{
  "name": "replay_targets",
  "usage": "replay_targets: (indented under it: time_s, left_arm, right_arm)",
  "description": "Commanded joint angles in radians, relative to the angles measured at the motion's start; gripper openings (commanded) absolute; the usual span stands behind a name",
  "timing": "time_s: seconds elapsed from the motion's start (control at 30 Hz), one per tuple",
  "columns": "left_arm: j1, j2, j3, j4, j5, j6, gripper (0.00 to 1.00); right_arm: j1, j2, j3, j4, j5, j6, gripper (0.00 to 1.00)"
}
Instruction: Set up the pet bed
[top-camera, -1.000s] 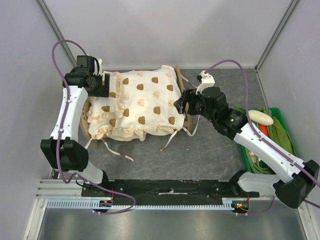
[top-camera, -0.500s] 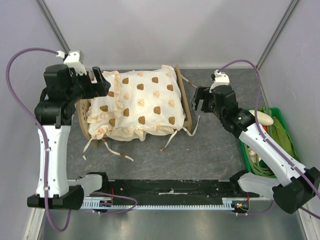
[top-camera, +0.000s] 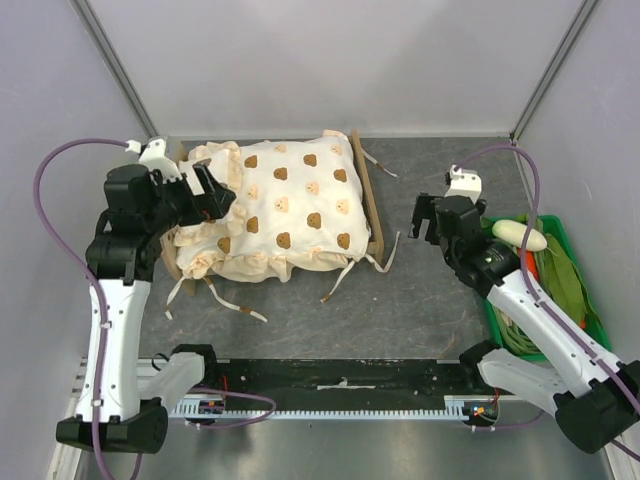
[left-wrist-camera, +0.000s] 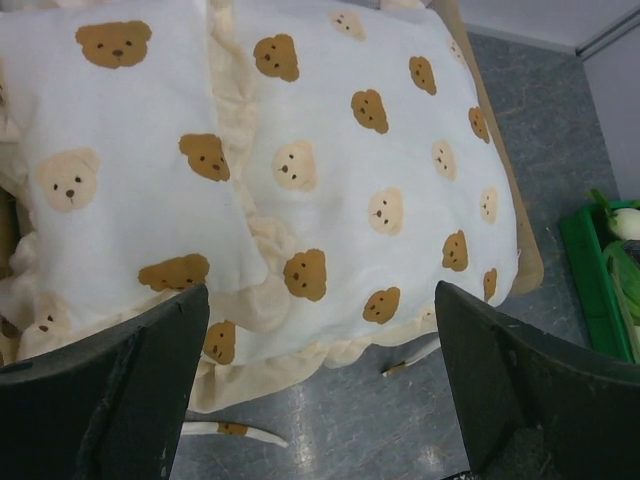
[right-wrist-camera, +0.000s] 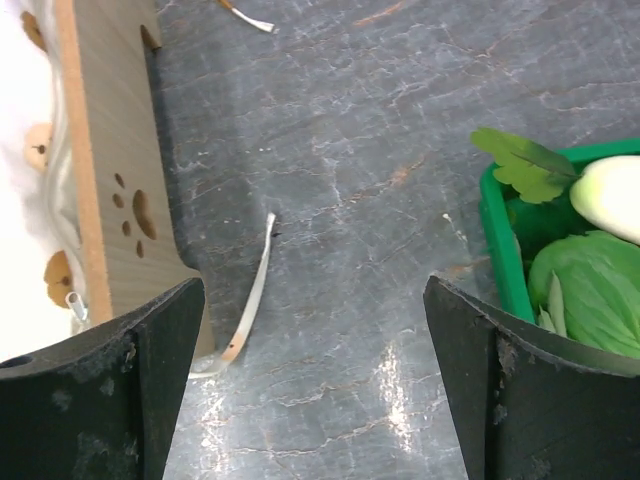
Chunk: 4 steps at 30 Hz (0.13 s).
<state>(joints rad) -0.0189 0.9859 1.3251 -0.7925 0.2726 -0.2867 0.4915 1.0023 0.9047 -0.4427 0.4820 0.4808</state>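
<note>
Top external is showing you the pet bed (top-camera: 369, 200) lying between your grippers, cushion (top-camera: 300, 205) and pillow (top-camera: 205, 238) already resting on it; left gripper (top-camera: 210, 185) over its pillow end and right gripper (top-camera: 428, 215) beside its headboard (right-wrist-camera: 115, 180) are both gaping empty, loose ties (top-camera: 340, 280) probably remaining

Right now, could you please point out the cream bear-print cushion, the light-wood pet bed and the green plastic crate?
cream bear-print cushion (top-camera: 300, 212): top external view, its middle.
light-wood pet bed (right-wrist-camera: 110, 120): right wrist view, headboard face.
green plastic crate (right-wrist-camera: 497, 242): right wrist view, left rim.
</note>
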Motion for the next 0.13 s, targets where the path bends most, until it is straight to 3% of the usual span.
replay_targets:
  time_s: [0.0,0.1]
  left_arm:
    - [0.002,-0.069,-0.015,0.082,-0.025,-0.031,1.0]
    - [0.002,-0.092,-0.024,0.096,-0.068,-0.023,1.0]
  right_arm:
    - [-0.002,-0.034,-0.018,0.01,0.081,0.001,0.98]
    - [-0.004,-0.034,-0.02,0.012,0.104,-0.007,0.98]
